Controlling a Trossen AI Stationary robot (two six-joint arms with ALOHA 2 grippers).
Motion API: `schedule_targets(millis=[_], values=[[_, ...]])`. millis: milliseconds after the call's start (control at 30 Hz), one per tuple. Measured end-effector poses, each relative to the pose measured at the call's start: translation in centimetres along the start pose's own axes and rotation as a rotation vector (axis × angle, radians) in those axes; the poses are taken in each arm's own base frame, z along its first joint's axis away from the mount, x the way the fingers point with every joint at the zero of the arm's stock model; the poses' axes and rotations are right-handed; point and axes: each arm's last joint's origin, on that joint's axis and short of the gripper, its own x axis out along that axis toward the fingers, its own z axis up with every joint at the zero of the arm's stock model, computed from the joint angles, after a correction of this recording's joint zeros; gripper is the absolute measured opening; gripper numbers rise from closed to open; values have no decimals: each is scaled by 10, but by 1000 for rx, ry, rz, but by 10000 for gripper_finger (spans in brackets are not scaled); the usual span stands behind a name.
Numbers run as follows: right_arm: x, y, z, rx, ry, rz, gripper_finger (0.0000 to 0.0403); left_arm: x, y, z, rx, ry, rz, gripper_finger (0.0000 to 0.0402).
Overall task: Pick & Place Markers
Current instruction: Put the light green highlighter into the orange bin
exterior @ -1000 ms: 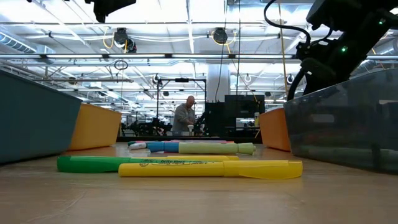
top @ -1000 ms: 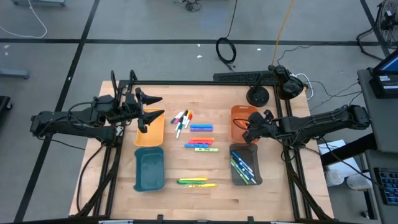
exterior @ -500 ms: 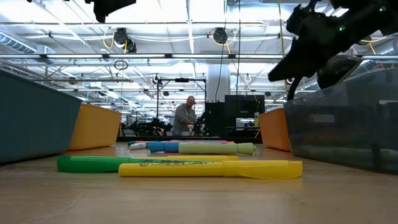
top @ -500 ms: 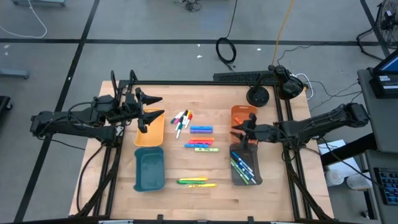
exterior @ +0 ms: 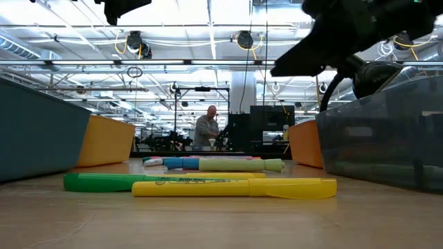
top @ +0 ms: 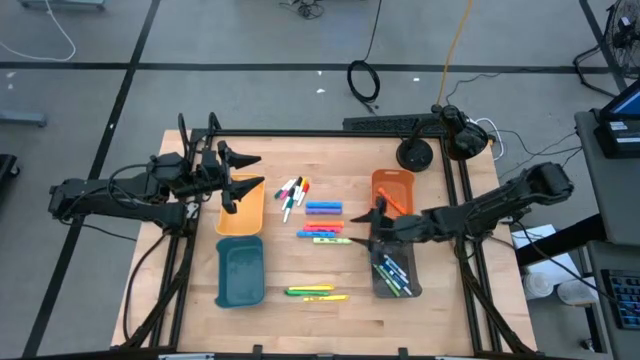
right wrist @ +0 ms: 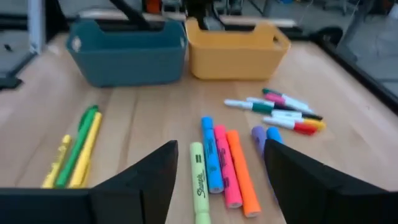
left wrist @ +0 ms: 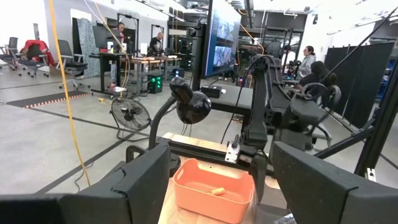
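Right hand [top: 371, 222] wide, empty, above highlighters [top: 323, 232] mid-counter | left hand [top: 240, 180] wide, over yellow tray [top: 240, 218] | risk: packed highlighters, fingers snagging neighbours.

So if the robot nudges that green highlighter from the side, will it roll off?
Probably a little. The green highlighter looks like a stiff, smooth plastic barrel lying flat on the table, so a sideways push may roll it. The blue highlighter close beside it would likely stop it.
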Motion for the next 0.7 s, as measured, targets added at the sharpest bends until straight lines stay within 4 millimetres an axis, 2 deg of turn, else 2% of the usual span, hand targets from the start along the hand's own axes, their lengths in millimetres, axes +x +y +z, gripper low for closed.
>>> schedule_targets(millis=[267, 467, 700], values=[[54, 19, 3, -91, 289, -36, 217, 0, 0, 0, 0, 0, 0, 282], [93, 18, 0, -127, 470, -41, 217, 0, 0, 0, 0, 0, 0, 282], [115, 14, -22, -110, 580, 10, 216, 0, 0, 0, 0, 0, 0, 282]])
